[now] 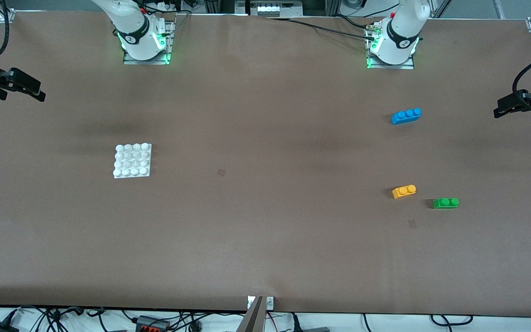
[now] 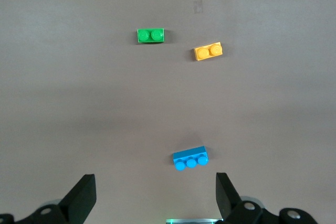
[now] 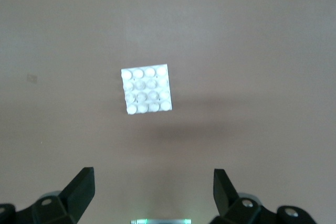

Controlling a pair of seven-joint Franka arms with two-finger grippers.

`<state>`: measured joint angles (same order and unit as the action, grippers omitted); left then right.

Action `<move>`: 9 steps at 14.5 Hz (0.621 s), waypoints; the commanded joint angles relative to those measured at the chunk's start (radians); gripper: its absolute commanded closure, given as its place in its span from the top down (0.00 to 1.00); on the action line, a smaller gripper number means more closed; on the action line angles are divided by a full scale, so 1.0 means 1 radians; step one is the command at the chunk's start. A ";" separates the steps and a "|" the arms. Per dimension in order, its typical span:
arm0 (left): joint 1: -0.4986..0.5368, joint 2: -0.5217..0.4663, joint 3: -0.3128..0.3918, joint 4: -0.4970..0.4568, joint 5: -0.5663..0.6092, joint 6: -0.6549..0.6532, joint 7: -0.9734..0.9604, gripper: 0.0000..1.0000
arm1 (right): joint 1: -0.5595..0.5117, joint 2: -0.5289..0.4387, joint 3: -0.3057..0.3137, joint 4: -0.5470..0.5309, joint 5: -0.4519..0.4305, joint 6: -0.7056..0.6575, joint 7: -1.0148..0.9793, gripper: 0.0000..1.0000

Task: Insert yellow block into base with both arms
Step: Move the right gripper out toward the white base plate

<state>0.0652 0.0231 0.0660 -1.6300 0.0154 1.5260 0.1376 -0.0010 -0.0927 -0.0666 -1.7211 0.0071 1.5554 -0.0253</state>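
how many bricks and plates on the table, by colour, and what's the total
small yellow-orange two-stud plastic brick: 1
green two-stud plastic brick: 1
longer blue three-stud plastic brick: 1
flat square white studded plastic plate: 1
total: 4

Brown table [image 1: 265, 230] with white base [image 1: 132, 160], yellow block [image 1: 404, 191], green brick [image 1: 445, 203], blue brick [image 1: 406, 115].

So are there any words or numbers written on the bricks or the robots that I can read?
No text can be read anywhere.
The yellow block, green brick, blue brick and base show no writing.
Each arm's base has a small round mark, right arm and left arm, too small to read.
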 commanded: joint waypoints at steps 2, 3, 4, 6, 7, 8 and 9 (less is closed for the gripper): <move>-0.002 -0.009 0.002 -0.008 0.023 -0.006 0.017 1.00 | -0.039 0.048 0.129 0.071 -0.030 -0.005 0.036 1.00; -0.002 -0.009 0.002 -0.008 0.023 -0.006 0.017 1.00 | -0.065 0.048 0.154 0.063 -0.029 0.005 0.041 1.00; -0.002 -0.009 0.003 -0.008 0.023 -0.006 0.017 1.00 | -0.077 0.044 0.154 0.055 -0.023 0.002 0.042 1.00; -0.001 -0.009 0.002 -0.008 0.023 -0.006 0.019 1.00 | -0.073 0.033 0.149 0.048 -0.022 0.005 0.042 1.00; -0.001 -0.009 0.002 -0.008 0.023 -0.006 0.019 1.00 | -0.073 0.031 0.148 0.046 -0.022 0.006 0.042 1.00; -0.001 -0.009 0.002 -0.008 0.023 -0.006 0.019 1.00 | -0.071 0.031 0.146 0.046 -0.021 0.005 0.042 1.00; -0.001 -0.009 0.002 -0.008 0.023 -0.006 0.019 1.00 | -0.063 0.033 0.133 0.046 -0.021 0.005 0.042 1.00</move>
<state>0.0653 0.0231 0.0662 -1.6302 0.0154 1.5259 0.1376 -0.0553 -0.0504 0.0655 -1.6763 -0.0056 1.5597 0.0150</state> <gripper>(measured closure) 0.000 0.000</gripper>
